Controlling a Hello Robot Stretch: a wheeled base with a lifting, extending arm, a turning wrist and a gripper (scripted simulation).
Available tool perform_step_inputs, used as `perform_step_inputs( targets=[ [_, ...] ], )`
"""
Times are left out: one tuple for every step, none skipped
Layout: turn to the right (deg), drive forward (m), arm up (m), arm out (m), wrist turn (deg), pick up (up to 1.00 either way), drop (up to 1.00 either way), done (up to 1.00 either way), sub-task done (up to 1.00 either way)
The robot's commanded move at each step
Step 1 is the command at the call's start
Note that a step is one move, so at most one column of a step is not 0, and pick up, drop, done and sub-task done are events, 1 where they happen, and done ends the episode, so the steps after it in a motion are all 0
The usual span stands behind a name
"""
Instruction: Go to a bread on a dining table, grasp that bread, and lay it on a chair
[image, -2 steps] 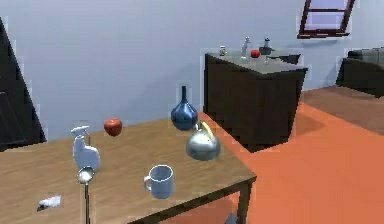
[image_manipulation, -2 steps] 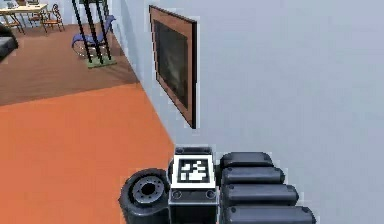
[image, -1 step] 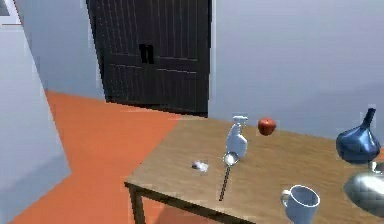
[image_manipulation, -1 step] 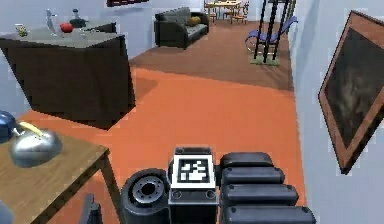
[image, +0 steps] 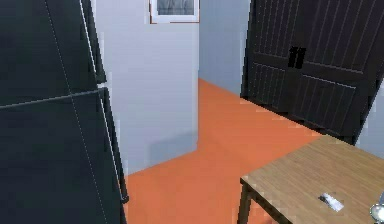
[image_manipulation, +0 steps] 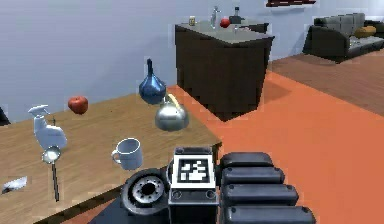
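A wooden dining table spreads across the arm side view's left. On it stand a red apple, a blue vase, a rounded silver vessel, a white mug and a white spray bottle. The arm's dark segments rise at the bottom edge with one white marked square. Left of the square sits the gripper's round dark body, at the table's near edge. I cannot make out its far end, so I cannot tell whether it holds anything. The table's corner shows in the forward view with a small white thing on it.
A tall dark fridge stands at the forward view's left, and dark double doors at the back right, with orange floor between them. In the arm side view a dark counter stands beyond the table, and a dark sofa far right.
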Motion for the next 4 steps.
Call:
perform_step_inputs(
  targets=[
    [0.0,0.0,0.0,0.3,0.0,0.0,0.0,0.0,0.0],
    [0.0,0.0,0.0,0.0,39.0,0.0,0.0,0.0,0.0],
    [0.0,0.0,-0.32,0.0,0.0,0.0,0.0,0.0,0.0],
    [0.0,0.0,-0.5,0.0,0.0,0.0,0.0,0.0,0.0]
  ],
)
